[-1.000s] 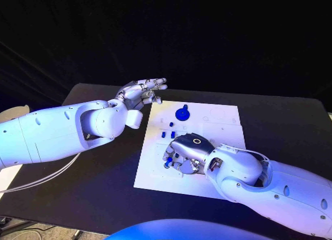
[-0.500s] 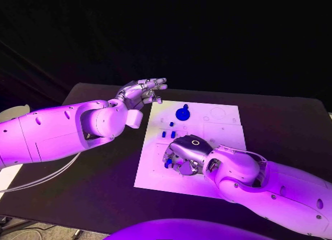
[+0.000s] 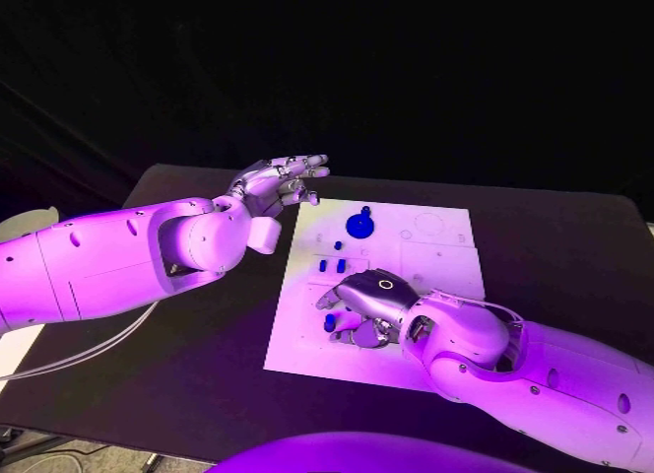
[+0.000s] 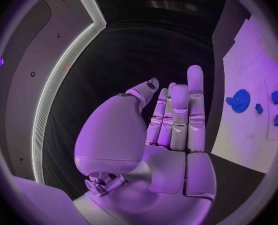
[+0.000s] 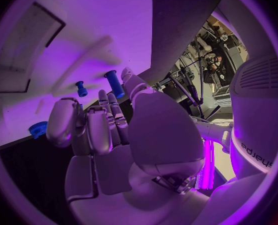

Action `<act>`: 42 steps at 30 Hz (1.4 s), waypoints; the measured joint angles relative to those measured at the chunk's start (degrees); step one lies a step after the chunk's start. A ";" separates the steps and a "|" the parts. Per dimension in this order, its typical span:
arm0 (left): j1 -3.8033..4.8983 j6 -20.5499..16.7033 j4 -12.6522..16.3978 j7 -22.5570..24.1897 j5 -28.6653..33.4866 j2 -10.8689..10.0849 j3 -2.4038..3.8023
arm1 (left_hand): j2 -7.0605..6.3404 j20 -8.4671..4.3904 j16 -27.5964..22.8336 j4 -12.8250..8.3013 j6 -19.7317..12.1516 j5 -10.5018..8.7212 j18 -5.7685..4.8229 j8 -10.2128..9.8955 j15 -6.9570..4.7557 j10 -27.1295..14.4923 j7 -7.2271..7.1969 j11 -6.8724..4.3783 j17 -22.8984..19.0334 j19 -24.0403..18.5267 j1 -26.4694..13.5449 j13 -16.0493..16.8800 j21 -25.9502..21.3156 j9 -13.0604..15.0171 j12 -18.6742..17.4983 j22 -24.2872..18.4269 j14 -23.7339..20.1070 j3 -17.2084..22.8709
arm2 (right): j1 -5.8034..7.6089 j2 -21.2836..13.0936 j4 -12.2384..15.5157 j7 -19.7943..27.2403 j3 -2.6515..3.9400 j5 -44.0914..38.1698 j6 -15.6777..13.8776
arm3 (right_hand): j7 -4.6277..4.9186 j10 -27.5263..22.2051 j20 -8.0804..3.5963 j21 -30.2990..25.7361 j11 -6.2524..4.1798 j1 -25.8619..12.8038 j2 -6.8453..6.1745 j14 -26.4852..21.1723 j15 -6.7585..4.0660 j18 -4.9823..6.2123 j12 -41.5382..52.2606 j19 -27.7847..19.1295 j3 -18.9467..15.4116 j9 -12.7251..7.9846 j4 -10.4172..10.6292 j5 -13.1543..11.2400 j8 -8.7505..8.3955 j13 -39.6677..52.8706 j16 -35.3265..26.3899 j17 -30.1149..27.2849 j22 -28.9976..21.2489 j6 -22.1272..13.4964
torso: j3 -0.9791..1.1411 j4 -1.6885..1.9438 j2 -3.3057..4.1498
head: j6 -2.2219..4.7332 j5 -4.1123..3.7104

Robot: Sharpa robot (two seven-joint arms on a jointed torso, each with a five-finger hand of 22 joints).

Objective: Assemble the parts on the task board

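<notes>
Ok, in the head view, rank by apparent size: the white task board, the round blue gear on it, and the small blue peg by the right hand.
1. White task board, largest by far.
2. Round blue gear.
3. Small blue peg beside the right hand, smallest; partly hidden by the fingers, so less sure.

Robotics lab or test cell, black-draped backdrop (image 3: 413, 89) behind a black table (image 3: 555, 246), white task board (image 3: 306, 345) at its middle, tripods and camera gear (image 5: 204, 65) standing off to one side
</notes>
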 measured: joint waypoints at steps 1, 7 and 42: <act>0.00 0.00 0.00 -0.01 0.00 0.00 0.00 | 0.00 0.00 0.00 0.00 0.00 0.00 -0.01 0.00 0.00 0.00 0.00 0.00 0.00 0.00 0.00 0.00 0.00 0.00 0.00 0.00 0.00 0.00 | 0.00 -0.10 0.07 0.09 0.00 0.04 -0.48 | 0.00 0.00 0.00 -0.03 0.00 0.18 0.18 0.00 0.00 0.00 0.00 0.00 -0.61 0.00 0.17 0.00 0.00 0.00 -0.29 -0.19 -0.12 0.00 | 0.01 0.00 -0.01 | 0.03 -0.04; 0.00 0.02 -0.01 -0.06 0.00 -0.19 0.00 | 0.00 0.00 0.00 -0.16 0.00 0.00 -0.01 0.22 0.00 -0.21 0.00 -0.21 -0.18 0.00 0.00 0.00 0.00 0.00 0.00 0.00 0.00 0.15 | 0.00 -2.04 2.19 1.18 0.07 0.58 -4.65 | 0.57 2.09 0.00 -0.37 0.04 1.46 1.46 0.00 -0.01 0.00 1.40 0.00 -2.04 0.07 0.90 0.00 0.00 0.20 -0.80 -1.19 -0.40 0.91 | 0.08 -0.05 -0.02 | 0.35 -0.29; 0.00 0.17 -0.36 -0.40 -0.01 -0.22 -0.58 | 0.00 0.00 0.00 -0.32 0.00 0.00 0.00 0.22 0.00 -0.21 0.00 -0.21 -0.18 0.00 0.00 -0.02 0.01 0.00 -0.01 0.00 0.00 -0.01 | 0.28 -31.58 17.45 -17.93 0.46 18.13 -10.35 | -4.85 28.85 -4.64 11.61 -6.74 -7.77 4.20 -0.02 -4.98 -1.83 62.80 4.21 -18.95 3.55 12.76 10.58 5.99 59.95 8.48 3.85 10.17 8.30 | 0.24 -3.48 -1.20 | 3.57 -6.15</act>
